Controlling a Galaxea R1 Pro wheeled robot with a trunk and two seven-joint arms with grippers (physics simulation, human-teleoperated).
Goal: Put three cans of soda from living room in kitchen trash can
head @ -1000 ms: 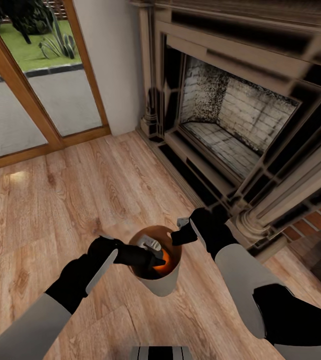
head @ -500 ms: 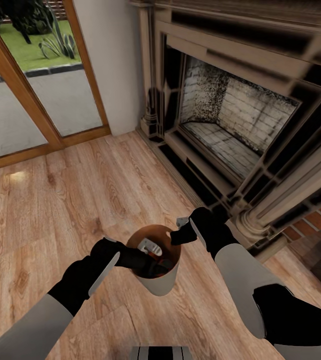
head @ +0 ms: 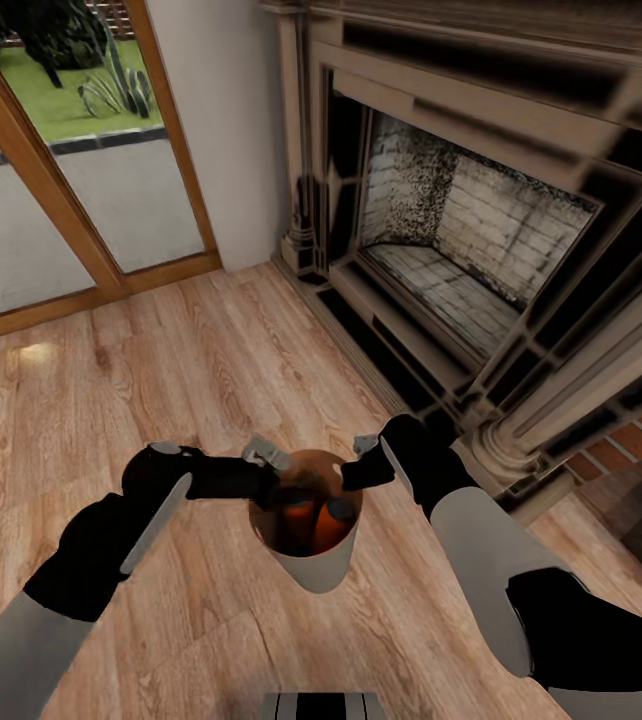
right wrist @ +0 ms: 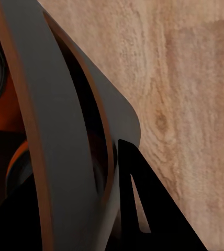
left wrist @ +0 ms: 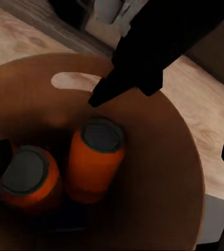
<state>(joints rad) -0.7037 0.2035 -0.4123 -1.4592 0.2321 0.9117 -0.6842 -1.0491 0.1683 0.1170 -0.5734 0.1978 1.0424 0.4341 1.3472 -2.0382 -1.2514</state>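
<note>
Wood floor (head: pixel 161 380) by a fireplace (head: pixel 461 250); our right gripper (head: pixel 361 462) clamps the waste bin (head: pixel 311 570) rim; left gripper (head: pixel 266 458) released above two orange cans (left wrist: pixel 93 157); letting go carelessly could tip the bin.

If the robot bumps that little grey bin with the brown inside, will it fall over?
Probably quite easily. The small grey tapered bin narrows toward the wooden floor, so its footing looks small. The orange cans standing inside add a little weight low down, which may steady it. The right claw sits at its rim, likely bracing it.
</note>
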